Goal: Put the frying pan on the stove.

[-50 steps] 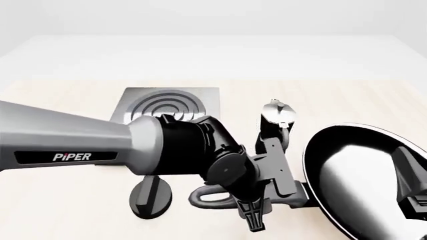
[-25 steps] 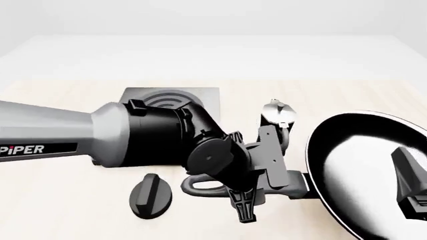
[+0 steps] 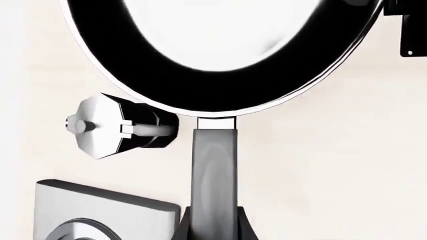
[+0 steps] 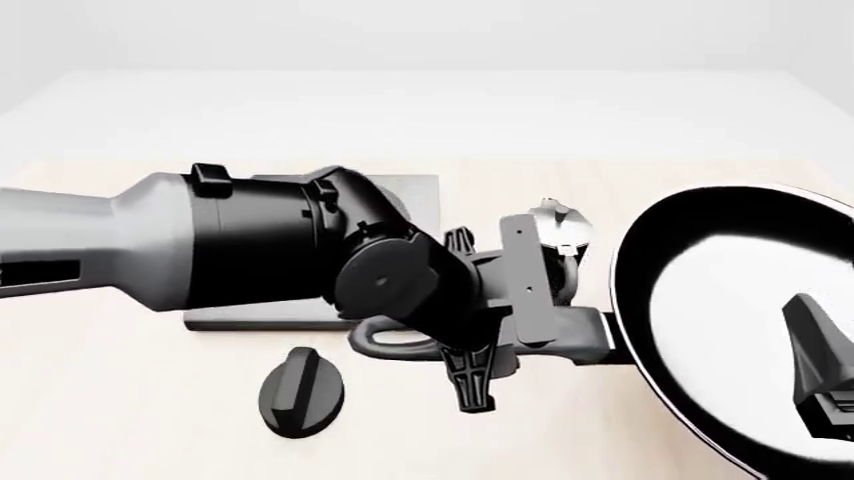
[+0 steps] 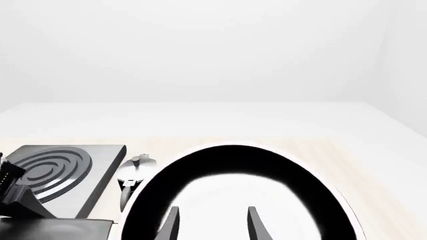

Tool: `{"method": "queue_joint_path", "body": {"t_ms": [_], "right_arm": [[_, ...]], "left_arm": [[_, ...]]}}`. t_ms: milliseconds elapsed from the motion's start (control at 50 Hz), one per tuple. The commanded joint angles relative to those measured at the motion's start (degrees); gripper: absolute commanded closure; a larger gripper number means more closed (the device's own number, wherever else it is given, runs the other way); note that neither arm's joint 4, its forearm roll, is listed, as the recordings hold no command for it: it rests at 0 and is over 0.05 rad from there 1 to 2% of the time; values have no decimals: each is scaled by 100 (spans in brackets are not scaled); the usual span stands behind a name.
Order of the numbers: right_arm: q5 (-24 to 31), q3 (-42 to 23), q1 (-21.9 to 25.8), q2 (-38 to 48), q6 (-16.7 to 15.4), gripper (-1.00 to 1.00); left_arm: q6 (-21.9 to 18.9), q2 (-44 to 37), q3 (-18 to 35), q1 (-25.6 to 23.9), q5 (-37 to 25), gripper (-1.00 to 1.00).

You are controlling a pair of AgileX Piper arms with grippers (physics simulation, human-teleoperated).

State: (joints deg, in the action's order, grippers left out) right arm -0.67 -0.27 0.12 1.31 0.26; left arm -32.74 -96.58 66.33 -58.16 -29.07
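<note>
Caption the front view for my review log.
Left gripper clamps the glossy black frying pan by its grey handle, beside the square grey stove.

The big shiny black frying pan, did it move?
Yes. The big shiny black frying pan rose a little, its rim now level with the small silver moka pot's top.

Simulated tabletop test scene with kitchen props, not a real kitchen: pale wood table against blank white surroundings, carrying a grey stove slab at 11 o'clock, a moka pot, a loose black knob and a glossy frying pan.
</note>
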Motion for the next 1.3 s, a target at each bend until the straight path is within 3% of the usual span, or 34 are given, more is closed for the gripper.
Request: {"method": "queue_joint_path", "body": {"t_ms": [20,280,340,480,500,640,1300], "right_arm": [[56,3,-12,-90,-28,-100],[56,3,-13,-89,-27,-100],[56,3,-13,-89,-26,-100],[56,3,-12,-90,-27,-100],[56,3,-13,-90,-27,-100],[56,3,-13,-90,-28,-100],[56,3,-13,-89,-27,-100]], "left_arm": [[-209,229,120,130,111,100],[-392,357,113,238,163,100],[-238,438,196,79,146,100],[-454,441,87,243,211,100],[-660,522,-35,379,353,100],[-440,515,97,197,267,100],[-749,950,36,615,522,100]]}}
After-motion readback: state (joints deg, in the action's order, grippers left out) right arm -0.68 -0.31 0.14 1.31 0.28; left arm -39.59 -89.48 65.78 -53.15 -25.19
